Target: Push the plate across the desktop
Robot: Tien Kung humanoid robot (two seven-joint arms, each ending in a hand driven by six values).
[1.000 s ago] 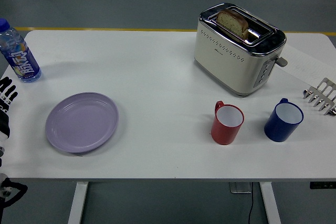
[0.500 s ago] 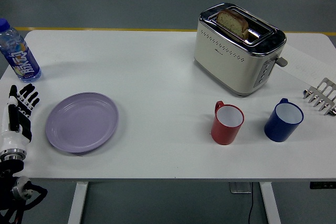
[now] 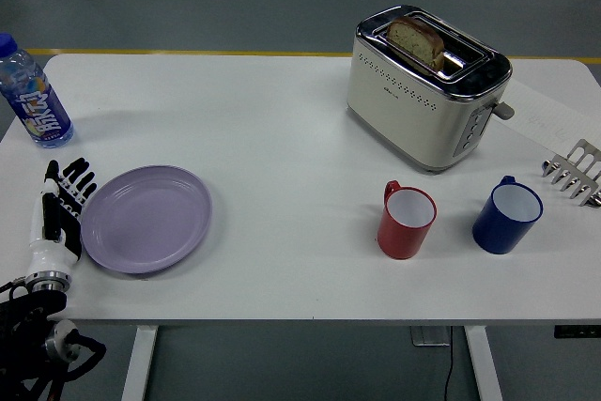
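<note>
A lilac plate (image 3: 146,218) lies flat on the white table (image 3: 282,147) at the front left. My left hand (image 3: 64,204) stands just left of the plate's left rim, fingers straight and pointing away from me, holding nothing; whether it touches the rim I cannot tell. My right hand is not in view.
A water bottle (image 3: 30,94) stands at the far left, behind my left hand. A cream toaster (image 3: 424,86) with a bread slice is at the back right. A red mug (image 3: 407,221), a blue mug (image 3: 507,215) and a metal rack (image 3: 575,172) are at the right.
My left hand has come in from the left edge and moved right, up to the plate's left rim. The plate has not moved.
</note>
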